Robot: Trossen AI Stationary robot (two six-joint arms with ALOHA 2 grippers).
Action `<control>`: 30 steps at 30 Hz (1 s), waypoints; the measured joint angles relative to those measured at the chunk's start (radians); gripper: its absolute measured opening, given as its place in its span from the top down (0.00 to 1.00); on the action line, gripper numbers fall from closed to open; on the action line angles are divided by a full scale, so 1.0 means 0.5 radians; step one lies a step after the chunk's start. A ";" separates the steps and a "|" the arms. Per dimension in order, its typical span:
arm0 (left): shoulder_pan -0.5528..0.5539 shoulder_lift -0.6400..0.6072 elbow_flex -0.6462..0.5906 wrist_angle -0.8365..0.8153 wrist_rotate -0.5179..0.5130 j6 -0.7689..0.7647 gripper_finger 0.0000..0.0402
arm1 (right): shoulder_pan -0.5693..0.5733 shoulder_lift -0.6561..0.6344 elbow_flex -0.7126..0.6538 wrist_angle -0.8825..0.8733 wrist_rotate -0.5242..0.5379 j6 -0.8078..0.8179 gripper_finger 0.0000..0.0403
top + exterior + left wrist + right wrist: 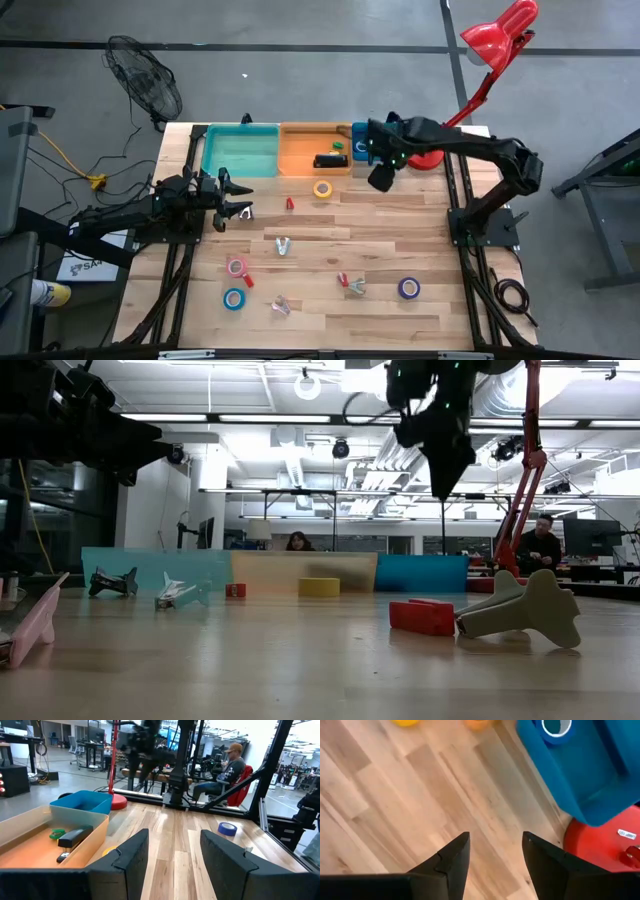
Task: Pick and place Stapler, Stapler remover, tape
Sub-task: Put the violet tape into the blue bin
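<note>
The black stapler (328, 160) (75, 837) lies inside the orange bin (300, 165) at the table's far edge, beside a small green item (338, 146). The yellow tape (322, 188) lies flat on the table just in front of that bin. Pink tape (236, 266), light blue tape (233, 299) and dark blue tape (408, 288) lie nearer the near edge. Another blue roll (556, 726) sits in the blue bin (590, 765). My left gripper (238, 198) (174, 845) hovers open at the left side. My right gripper (380, 180) (495, 845) is open, raised above the table beside the blue bin.
A teal bin (240, 150) stands left of the orange one. Several staple removers lie scattered: a red one (290, 203) and silvery ones (283, 245) (280, 306) (350, 284). A red lamp base (428, 158) stands by the blue bin. People sit beyond the table.
</note>
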 joint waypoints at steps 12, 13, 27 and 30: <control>-0.001 -0.001 0.000 0.000 0.000 0.000 0.56 | 0.669 -0.023 0.000 0.008 0.289 0.615 0.57; -0.001 -0.001 -0.001 0.000 0.000 0.000 0.56 | 0.724 -0.023 0.000 0.009 0.304 0.673 0.57; -0.001 0.000 0.000 0.000 0.000 0.000 0.56 | 1.433 -0.021 -0.357 0.167 0.177 1.713 0.57; 0.000 0.000 0.000 0.000 -0.001 0.000 0.56 | 1.550 -0.020 -0.451 0.211 0.090 1.969 0.57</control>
